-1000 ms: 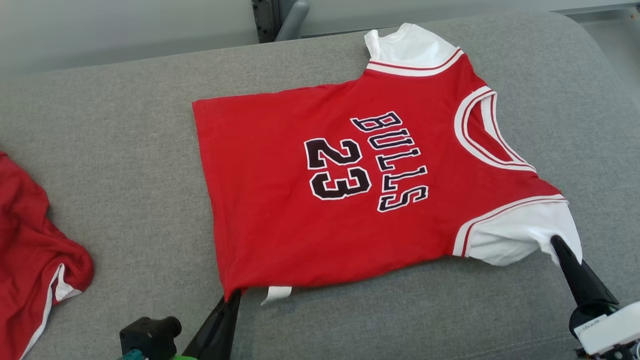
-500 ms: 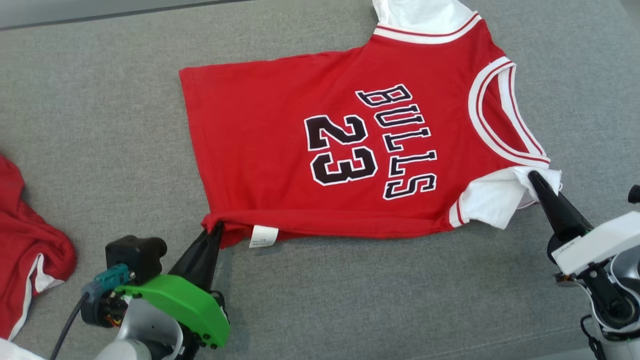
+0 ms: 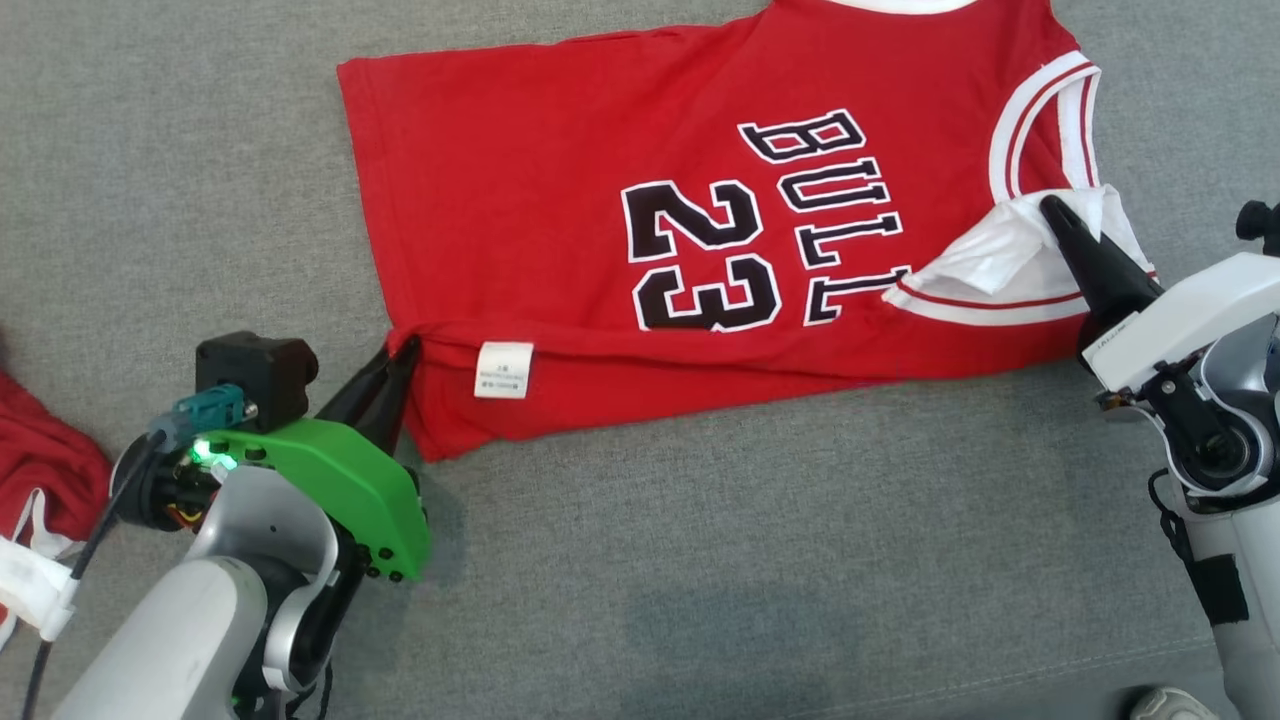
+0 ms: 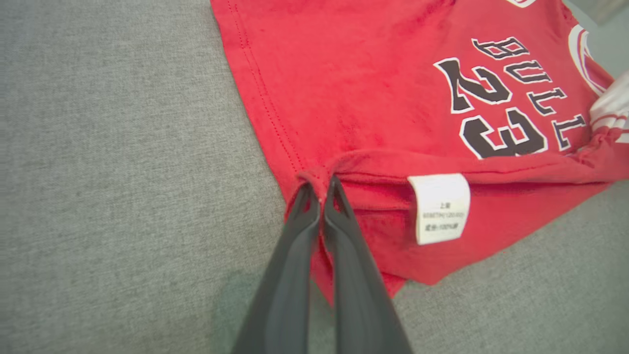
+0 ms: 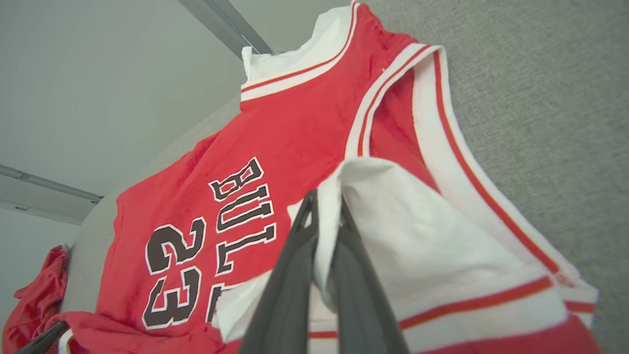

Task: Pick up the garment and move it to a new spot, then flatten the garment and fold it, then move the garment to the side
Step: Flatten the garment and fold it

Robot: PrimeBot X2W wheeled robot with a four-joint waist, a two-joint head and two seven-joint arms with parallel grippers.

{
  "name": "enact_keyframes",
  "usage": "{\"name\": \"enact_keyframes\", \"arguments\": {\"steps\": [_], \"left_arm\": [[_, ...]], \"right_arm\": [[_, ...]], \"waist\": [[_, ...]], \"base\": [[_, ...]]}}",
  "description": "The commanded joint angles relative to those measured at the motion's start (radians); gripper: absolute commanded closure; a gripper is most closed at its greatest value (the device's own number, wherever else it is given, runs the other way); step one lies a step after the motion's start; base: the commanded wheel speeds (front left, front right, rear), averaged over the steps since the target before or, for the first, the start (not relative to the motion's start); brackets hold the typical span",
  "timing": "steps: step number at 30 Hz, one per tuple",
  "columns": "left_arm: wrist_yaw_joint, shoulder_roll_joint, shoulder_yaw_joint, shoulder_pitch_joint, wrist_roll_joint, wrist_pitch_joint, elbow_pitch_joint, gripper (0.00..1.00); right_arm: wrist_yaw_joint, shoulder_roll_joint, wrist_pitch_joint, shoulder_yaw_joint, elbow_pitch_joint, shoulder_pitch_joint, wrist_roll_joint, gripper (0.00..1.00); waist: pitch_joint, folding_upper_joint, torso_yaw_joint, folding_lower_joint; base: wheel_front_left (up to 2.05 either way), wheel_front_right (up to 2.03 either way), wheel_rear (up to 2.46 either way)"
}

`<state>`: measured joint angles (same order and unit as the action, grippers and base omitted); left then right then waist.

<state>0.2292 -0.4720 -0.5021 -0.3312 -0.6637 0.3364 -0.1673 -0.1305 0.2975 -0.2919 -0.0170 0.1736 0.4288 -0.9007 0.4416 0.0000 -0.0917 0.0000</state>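
Observation:
The garment [image 3: 560,210] is a red jersey with white sleeves, lettered BULLS 23, lying on the grey cushion [image 3: 700,560]. Its near long edge is folded up over the front, so a white care label [image 3: 503,369] shows. My left gripper [image 3: 405,347] is shut on the near hem corner [image 4: 314,178]. My right gripper [image 3: 1052,207] is shut on the white sleeve [image 5: 393,221], which is lifted over the chest lettering. In the left wrist view the garment [image 4: 373,98] spreads up and right from my fingertips; in the right wrist view the garment [image 5: 275,147] stretches away toward the far sleeve.
A second red garment [image 3: 45,470] lies bunched at the cushion's left edge, also seen as a crumpled red heap [image 5: 34,300] in the right wrist view. Bare grey cushion [image 3: 180,150] lies left of the jersey. A pale wall [image 5: 98,73] rises behind the cushion.
Both grippers have carried the garment's near edge and sleeve away from me, folding them over the front. The head camera has tilted down, so the whole picture has shifted.

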Motion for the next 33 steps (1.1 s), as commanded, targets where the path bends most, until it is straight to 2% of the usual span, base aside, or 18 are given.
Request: {"name": "enact_keyframes", "arguments": {"steps": [1, 14, 21, 27, 28, 29, 30, 31, 32, 33], "left_arm": [[0.011, -0.015, 0.012, -0.028, 0.016, 0.007, 0.004, 1.0], [0.012, -0.012, 0.004, -0.038, 0.005, 0.025, 0.044, 1.0], [0.01, -0.008, -0.001, -0.05, 0.003, 0.023, 0.037, 1.0], [0.005, 0.002, -0.008, -0.06, 0.001, 0.021, 0.059, 1.0], [0.007, 0.001, -0.009, -0.061, 0.002, 0.024, 0.063, 1.0], [0.01, 0.001, -0.01, -0.062, 0.003, 0.027, 0.066, 1.0], [0.013, 0.0, -0.01, -0.063, 0.005, 0.029, 0.07, 1.0], [0.015, 0.0, -0.01, -0.064, 0.005, 0.03, 0.073, 0.95], [0.017, 0.0, -0.009, -0.065, 0.006, 0.028, 0.075, 0.7], [0.019, 0.002, -0.008, -0.064, 0.007, 0.024, 0.078, 0.39]], "right_arm": [[0.0, 0.011, 0.003, -0.008, 0.032, 0.044, 0.014, 1.0], [0.0, 0.022, 0.027, -0.044, 0.127, 0.131, 0.026, 1.0], [0.0, 0.033, 0.033, -0.039, 0.134, 0.173, -0.001, 1.0], [0.0, 0.026, 0.042, -0.063, 0.178, 0.187, 0.03, 1.0], [0.0, 0.025, 0.047, -0.065, 0.187, 0.193, 0.035, 0.8], [0.0, 0.023, 0.051, -0.066, 0.196, 0.198, 0.039, 0.03], [0.0, 0.022, 0.053, -0.067, 0.205, 0.201, 0.046, 0.0], [0.0, 0.022, 0.058, -0.067, 0.214, 0.206, 0.052, 0.0], [0.0, 0.024, 0.062, -0.067, 0.22, 0.213, 0.057, 0.0], [0.0, 0.026, 0.069, -0.068, 0.224, 0.218, 0.063, 0.0]], "waist": [[0.016, 0.0, 0.0, 0.0], [0.026, 0.0, 0.0, 0.0], [0.023, 0.0, 0.001, 0.0], [0.022, 0.0, 0.0, 0.0], [0.021, 0.0, -0.001, 0.0], [0.021, 0.0, -0.001, 0.0], [0.019, 0.0, -0.001, 0.0], [0.018, 0.0, -0.002, 0.0], [0.015, 0.0, -0.001, 0.0], [0.013, 0.0, -0.002, 0.0]], "base": [[0.0, 0.0, 0.0], [0.0, 0.0, 0.0], [0.0, 0.0, 0.0], [0.0, 0.0, 0.0], [0.0, 0.0, 0.0], [0.0, 0.0, 0.0], [0.0, 0.0, 0.0], [0.0, 0.0, 0.0], [0.0, 0.0, 0.0], [0.0, 0.0, 0.0]]}}
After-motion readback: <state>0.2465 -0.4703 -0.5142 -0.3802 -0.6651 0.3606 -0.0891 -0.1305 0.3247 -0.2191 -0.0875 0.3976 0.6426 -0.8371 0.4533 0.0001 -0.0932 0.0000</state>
